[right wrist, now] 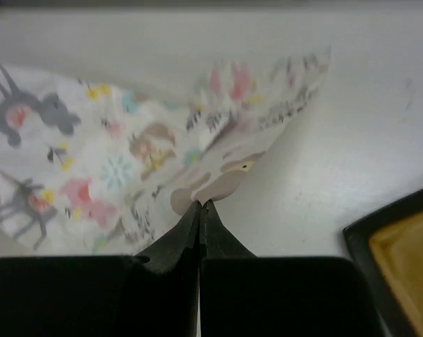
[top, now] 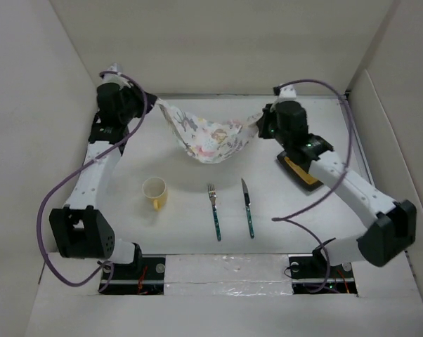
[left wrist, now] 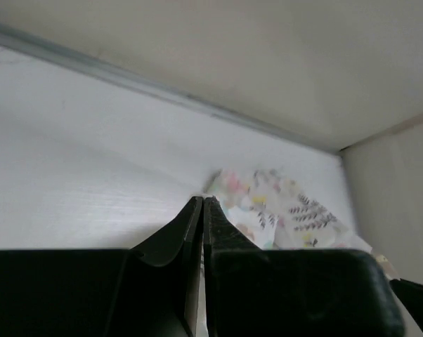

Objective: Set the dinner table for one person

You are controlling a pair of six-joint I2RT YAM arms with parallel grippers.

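Note:
A cloth mat (top: 208,137) printed with deer and leaves hangs slack between my two grippers above the back of the white dinner table (top: 190,225). My left gripper (top: 155,105) is shut on its left corner; the mat shows past the fingers in the left wrist view (left wrist: 282,207). My right gripper (top: 257,123) is shut on its right corner (right wrist: 218,179). A yellow mug (top: 155,193), a fork (top: 214,210) and a knife (top: 248,207) with teal handles lie on the table in front.
A black tray with a yellow inside (top: 299,172) lies under my right arm, also in the right wrist view (right wrist: 401,260). White panels wall the table on all sides.

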